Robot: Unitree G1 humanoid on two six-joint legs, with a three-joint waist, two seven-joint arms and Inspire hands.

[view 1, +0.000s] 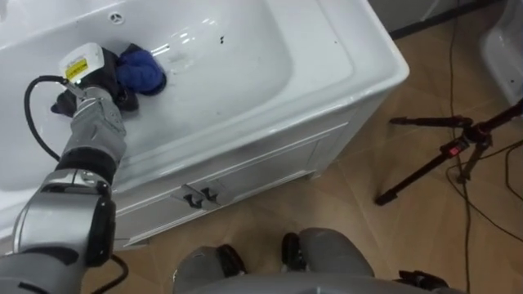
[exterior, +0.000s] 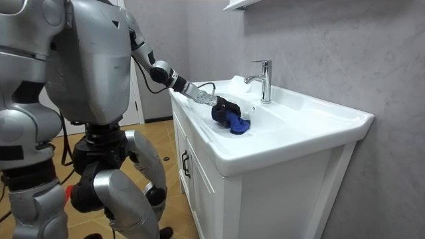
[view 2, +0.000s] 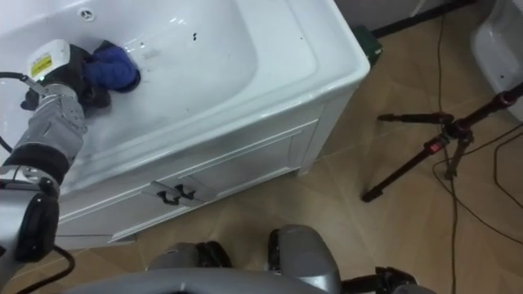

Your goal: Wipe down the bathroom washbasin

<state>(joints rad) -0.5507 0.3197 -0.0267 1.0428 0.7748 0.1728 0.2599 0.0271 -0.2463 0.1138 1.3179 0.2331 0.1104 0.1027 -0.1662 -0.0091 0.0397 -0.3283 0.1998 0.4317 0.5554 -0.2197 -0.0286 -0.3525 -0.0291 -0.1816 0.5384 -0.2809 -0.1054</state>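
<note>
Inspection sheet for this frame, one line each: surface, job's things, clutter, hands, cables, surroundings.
Surface: white basin on a cabinet, faucet at the back.
Job's things: blue cloth, bunched, inside the basin.
Clutter: small dark specks on the basin floor.
Hands: left hand curled on the cloth, down in the basin.
Cables: thin cables across the floor by the tripod.
Surroundings: wooden floor, black tripod to the robot's right, grey wall behind the basin.

I count one basin (view 1: 359, 49), one blue cloth (view 1: 140, 72), one tap (exterior: 264, 79), two dark cabinet handles (view 1: 194, 198) and one tripod (view 1: 445, 151).
</note>
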